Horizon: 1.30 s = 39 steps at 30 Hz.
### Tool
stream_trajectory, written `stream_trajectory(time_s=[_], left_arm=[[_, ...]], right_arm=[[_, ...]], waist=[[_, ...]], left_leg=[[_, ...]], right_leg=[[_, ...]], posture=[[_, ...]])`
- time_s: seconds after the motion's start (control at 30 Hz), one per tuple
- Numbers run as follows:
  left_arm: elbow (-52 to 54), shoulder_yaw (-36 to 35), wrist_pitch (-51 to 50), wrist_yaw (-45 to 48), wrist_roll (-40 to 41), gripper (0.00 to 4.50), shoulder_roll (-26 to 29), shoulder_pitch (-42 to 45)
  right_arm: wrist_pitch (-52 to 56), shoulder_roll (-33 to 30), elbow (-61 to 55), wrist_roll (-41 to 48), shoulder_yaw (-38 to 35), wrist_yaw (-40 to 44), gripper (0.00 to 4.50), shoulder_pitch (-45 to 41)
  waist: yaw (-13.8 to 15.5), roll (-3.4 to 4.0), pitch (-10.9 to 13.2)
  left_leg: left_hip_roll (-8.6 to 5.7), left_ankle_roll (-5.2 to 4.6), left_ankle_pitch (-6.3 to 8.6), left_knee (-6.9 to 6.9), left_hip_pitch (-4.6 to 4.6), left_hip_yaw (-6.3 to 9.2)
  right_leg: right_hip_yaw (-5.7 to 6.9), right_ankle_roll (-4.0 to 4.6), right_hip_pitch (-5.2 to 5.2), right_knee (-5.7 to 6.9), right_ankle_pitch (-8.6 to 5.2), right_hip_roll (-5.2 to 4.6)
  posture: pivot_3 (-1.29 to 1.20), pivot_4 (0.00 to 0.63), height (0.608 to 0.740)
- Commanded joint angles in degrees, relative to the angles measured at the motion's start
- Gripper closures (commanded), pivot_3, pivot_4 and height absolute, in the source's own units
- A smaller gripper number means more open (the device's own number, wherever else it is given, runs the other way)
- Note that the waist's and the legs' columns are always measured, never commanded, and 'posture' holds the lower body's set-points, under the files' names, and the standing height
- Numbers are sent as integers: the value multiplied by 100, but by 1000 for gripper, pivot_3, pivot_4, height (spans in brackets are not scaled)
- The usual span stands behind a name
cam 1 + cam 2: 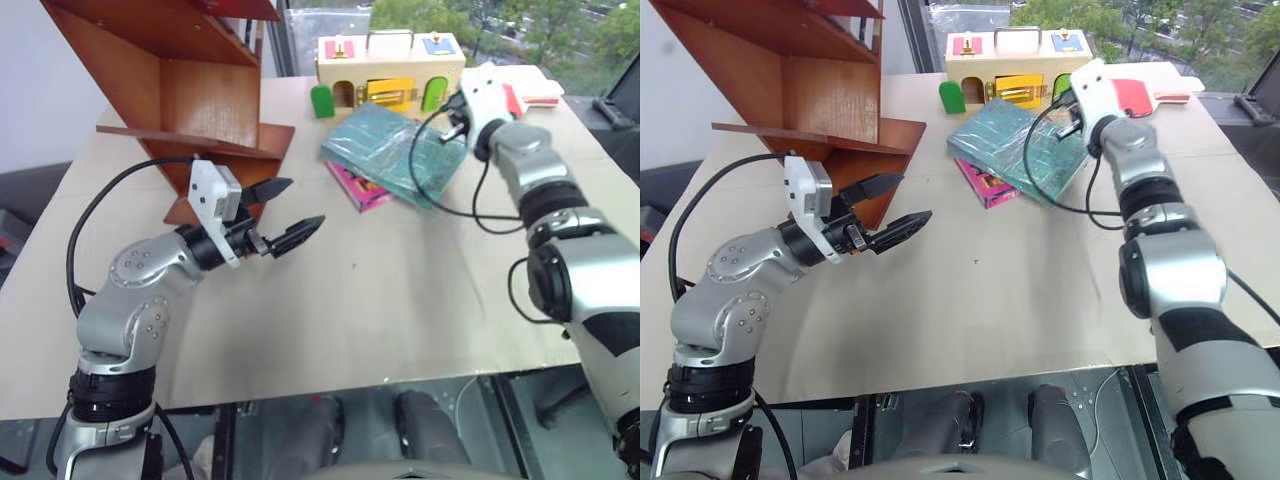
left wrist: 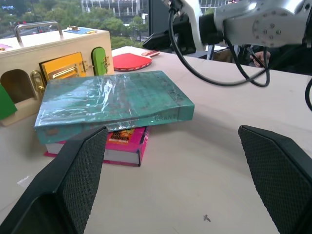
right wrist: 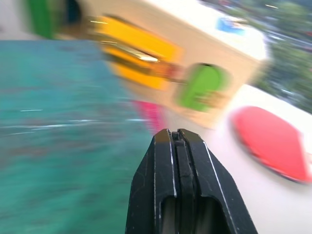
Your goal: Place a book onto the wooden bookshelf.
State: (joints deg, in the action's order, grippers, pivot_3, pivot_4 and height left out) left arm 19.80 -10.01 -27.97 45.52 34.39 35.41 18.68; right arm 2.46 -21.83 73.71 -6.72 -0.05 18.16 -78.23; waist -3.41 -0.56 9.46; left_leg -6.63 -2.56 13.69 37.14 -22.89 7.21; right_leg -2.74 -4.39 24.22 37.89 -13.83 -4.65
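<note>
While the teal book point(image 1: 400, 152) rests on a pink book point(image 1: 358, 188), right end effector point(image 3: 174, 134) pressed together just beside it, left end effector point(image 1: 284, 213) wide, well apart.

You're in a test room, likely an upper-floor lab: a board-covered table point(image 1: 400, 300) by a big window point(image 1: 500, 25) over treetops, staged with a toy latch box point(image 1: 390, 70).

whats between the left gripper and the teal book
Bare table, then the pink book: in the left eye view it sticks out from under the teal book toward the open left gripper.
</note>
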Motion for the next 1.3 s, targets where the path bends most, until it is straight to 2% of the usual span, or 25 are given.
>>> stream_trajectory(time_s=[0.03, 0.3, 0.4, 0.6, 0.73, 0.93, 1.13, 1.3], left_arm=[[-19, -6, 338, -54, -214, 0, 0, 199], [355, -102, 344, -323, -214, 0, -88, -144], [567, -104, 325, -377, -187, 0, -80, -332], [78, -79, 367, -135, -179, 0, 48, 42], [-249, 2, 525, 58, -351, 0, 123, 197], [-454, 66, 580, 298, -418, 0, 209, 337], [-553, 150, 614, 358, -461, 0, 188, 423], [-518, 146, 585, 375, -477, 0, 180, 383]], right_arm=[[286, 14, 169, -147, 23, -353, 4405, -109], [588, -124, 249, -96, -164, -339, 4405, 123], [604, -183, 89, -53, -164, -24, 4405, 241], [966, -81, -583, 185, -157, 754, 4405, 772], [1715, 142, -2072, 527, -75, 1397, 4405, 1406], [3726, 411, -5509, 1015, 71, 1537, 4405, 2663], [4557, 402, -7186, 1336, 330, 1616, 4405, 3308], [5029, -4, -8220, 1728, 278, 1871, 4405, 3520]], waist=[[-11, 1, 0], [-33, 1, 0], [-30, 0, 0], [-24, 0, 0], [-62, 1, 0], [-43, 2, 0], [4, 2, -1], [67, 2, -1]], left_leg=[[0, 0, 0, 0, 0, -5], [0, -1, 0, -1, -1, -12], [0, -1, 0, -1, -2, -12], [1, -2, 0, 5, -1, -12], [4, -2, 0, 6, -1, -15], [7, -1, 0, 12, -36, -11], [4, -1, 0, 31, -66, 1], [0, -1, 0, 31, -76, 9]], right_leg=[[-5, 0, 1, 2, 0, 0], [-14, 0, 5, 3, 0, -1], [-13, 0, 5, 2, 0, -1], [-12, -1, 3, 7, 0, 0], [-15, -1, 5, 9, 1, 2], [-14, -1, 42, 15, 1, 0], [2, -2, 62, 18, 2, -4], [11, -2, 67, 15, 2, -24]], posture=[[0, 150, 740], [0, 150, 740], [0, 150, 740], [0, 150, 740], [0, 150, 740], [0, 150, 740], [0, 150, 740], [0, 150, 740]])
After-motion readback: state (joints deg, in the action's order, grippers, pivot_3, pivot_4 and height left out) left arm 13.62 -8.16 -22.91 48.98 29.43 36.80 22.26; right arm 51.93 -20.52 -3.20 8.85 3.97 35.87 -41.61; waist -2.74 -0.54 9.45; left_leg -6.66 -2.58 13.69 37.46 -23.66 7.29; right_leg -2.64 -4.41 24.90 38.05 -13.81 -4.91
